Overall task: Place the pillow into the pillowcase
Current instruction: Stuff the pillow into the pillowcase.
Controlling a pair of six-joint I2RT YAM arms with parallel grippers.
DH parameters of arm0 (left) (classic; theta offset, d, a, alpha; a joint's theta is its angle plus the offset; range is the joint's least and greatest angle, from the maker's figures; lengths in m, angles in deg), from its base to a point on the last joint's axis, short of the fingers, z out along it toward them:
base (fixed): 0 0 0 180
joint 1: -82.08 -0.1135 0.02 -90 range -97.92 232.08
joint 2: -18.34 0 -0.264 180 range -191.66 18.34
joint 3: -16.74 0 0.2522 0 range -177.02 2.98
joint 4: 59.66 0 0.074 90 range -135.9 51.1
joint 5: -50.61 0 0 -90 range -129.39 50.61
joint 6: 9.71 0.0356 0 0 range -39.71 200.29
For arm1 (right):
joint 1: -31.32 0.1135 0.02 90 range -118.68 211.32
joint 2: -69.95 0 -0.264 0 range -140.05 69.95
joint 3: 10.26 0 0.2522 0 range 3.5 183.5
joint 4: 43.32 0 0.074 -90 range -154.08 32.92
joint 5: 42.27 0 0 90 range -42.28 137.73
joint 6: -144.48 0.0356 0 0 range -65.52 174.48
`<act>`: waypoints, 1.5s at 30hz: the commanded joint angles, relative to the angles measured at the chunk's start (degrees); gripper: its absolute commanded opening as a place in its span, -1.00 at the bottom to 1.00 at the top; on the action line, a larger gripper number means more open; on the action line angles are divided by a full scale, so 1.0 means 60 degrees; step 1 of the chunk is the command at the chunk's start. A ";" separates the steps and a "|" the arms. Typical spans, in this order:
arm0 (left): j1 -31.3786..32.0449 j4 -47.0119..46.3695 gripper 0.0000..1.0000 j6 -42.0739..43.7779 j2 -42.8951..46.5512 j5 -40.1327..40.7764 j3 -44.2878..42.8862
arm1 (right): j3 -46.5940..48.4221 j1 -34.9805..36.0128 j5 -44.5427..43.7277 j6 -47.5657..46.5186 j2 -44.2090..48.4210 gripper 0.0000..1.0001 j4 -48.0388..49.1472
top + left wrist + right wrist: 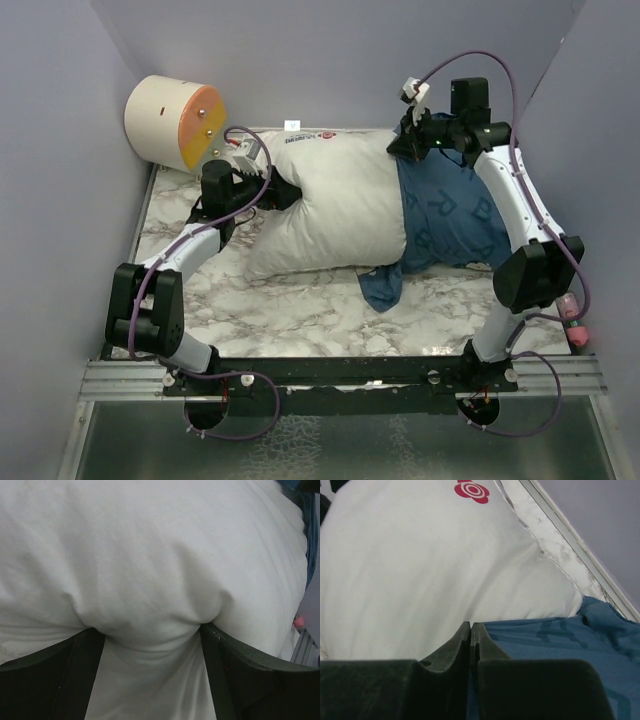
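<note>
The white pillow [330, 205] lies across the middle of the marble table [300, 310]. Its right end is inside the blue pillowcase [455, 215], whose opening reaches about a third of the way along it. My left gripper [285, 190] is at the pillow's left end. In the left wrist view [150, 630] its jaws squeeze a bulge of pillow [150, 555] between them. My right gripper [405, 148] is at the far edge of the pillowcase opening. In the right wrist view [470, 625] it is pinched shut on the blue pillowcase [545, 640] edge, beside the pillow [420, 555].
A cream cylinder with an orange face [175, 122] lies in the back left corner, close behind the left arm. Purple walls close in the left, back and right. A loose flap of pillowcase [382, 285] hangs out toward the front. A metal rail [340, 375] runs along the near edge.
</note>
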 commanded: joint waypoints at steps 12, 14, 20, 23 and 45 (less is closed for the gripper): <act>0.0778 0.0284 -1.00 0.0330 -0.0952 -0.2545 -0.0987 | -0.1578 -0.0144 -0.3860 0.1770 0.2513 0.69 0.1312; 0.1032 0.0693 -1.00 0.0795 -0.0909 -0.2588 -0.1096 | -0.1447 -0.0411 -0.4295 0.1967 0.2162 0.72 0.1290; 0.1425 0.1430 -1.00 0.1482 -0.0911 -0.2745 -0.1315 | -0.1211 -0.0514 -0.5133 0.1822 0.0927 0.70 0.1086; 0.1432 0.1490 -1.00 0.1513 -0.0903 -0.2768 -0.1358 | -0.1361 -0.0532 -0.5880 0.1527 0.0686 0.60 0.1273; 0.2783 0.0323 -1.00 0.3257 0.0251 -0.3141 -0.0307 | 0.1116 0.0993 0.4316 0.1541 0.0467 -0.99 0.0657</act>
